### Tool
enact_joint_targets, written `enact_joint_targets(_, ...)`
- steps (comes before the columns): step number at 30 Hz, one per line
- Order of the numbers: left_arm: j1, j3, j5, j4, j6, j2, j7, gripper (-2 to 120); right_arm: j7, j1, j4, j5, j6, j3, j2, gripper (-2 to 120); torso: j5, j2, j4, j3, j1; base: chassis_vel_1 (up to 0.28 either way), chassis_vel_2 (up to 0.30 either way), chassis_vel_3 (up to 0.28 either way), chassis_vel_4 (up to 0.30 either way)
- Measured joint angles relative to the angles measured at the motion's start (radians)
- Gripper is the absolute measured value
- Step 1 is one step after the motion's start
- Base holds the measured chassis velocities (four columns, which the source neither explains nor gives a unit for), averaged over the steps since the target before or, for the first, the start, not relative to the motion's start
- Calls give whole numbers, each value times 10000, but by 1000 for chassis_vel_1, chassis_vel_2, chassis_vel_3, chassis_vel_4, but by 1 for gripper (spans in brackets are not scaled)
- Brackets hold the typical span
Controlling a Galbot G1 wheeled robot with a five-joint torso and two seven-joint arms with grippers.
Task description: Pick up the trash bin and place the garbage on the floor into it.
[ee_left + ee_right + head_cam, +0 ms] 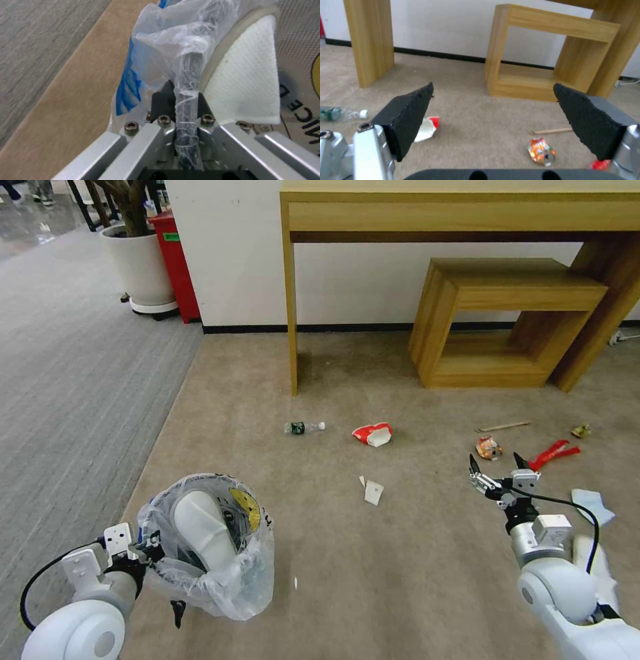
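Now the floor (400,553) of beige carpet carries scattered garbage. The trash bin (220,553) hangs near its left edge, its rim clamped by the left gripper (186,100), a white slipper (203,530) inside. The right gripper (497,468), jaws spread wide, hovers beside the orange crushed can (540,153); centre over it, descend straight.

Matt carpet, glossy plastic, wood-grain furniture.
Floor (373,553): beige short pile, matt. Trash bin (220,580) liner: crinkled clear plastic, shiny. Right gripper (493,120) pads: rough black foam on bare metal. Table (460,207), upper right: smooth wood grain.
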Motion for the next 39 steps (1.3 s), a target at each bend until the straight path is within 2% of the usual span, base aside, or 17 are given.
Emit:
enact_joint_targets(27,152,-19,66,-115,-102,-24,49,1,-9,-26,-41,-182,174,-65,54,92,-1,0,0,-2,-1,-167,165,164,-166)
enact_joint_targets(33,69,-17,64,-42,-104,-14,56,1,-287,25,-80,-27,420,-147,20,100,-2,-1,1,1,0,-140,138,137,-124)
enact_joint_targets(37,1,7,63,29,-105,-16,57,1,-451,17,-58,257,430,-229,-43,100,0,-1,-1,0,0,-43,21,30,-32)
enact_joint_targets(39,-49,30,61,106,-104,-23,59,1,-534,-72,126,600,147,-317,-134,100,-1,0,0,-3,-1,0,0,0,0)
